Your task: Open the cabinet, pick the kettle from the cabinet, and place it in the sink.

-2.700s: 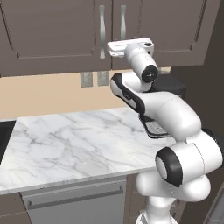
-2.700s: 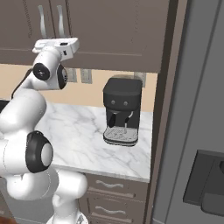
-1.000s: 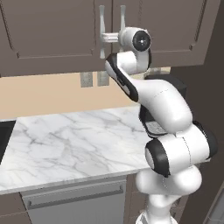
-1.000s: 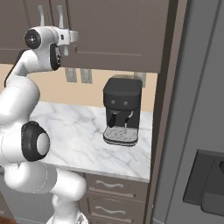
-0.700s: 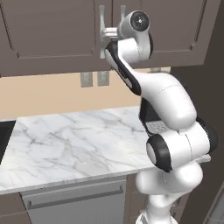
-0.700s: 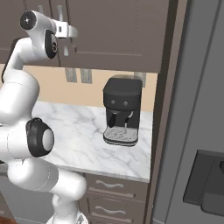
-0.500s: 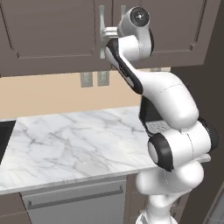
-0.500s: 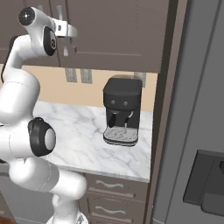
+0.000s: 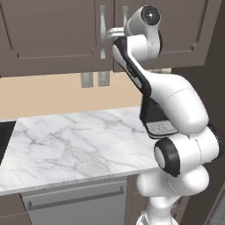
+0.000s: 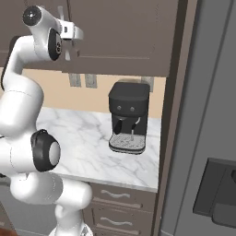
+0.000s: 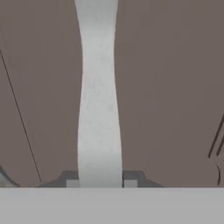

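**Cabinet handle gripped, doors not yet open**

Cabinet (image 9: 52, 35) up on the wall, doors flush and closed; kettle presumably inside, hidden. Nearest the hand camera: gripper (image 11: 99, 183) narrowed around the silver handle (image 11: 99, 96), finger tips (image 11: 70, 178) touching either side of the bar. Pinching, not spread. In the left base view, gripper (image 9: 115, 32) at the right door's handle (image 9: 103, 31), beside the left door's handle. Risks: slipping off the smooth curved bar if pulled straight out instead of along the door's arc; door swinging into the raised arm. Farther right, coffee machine (image 10: 129, 117) on the marble counter (image 9: 74, 140).
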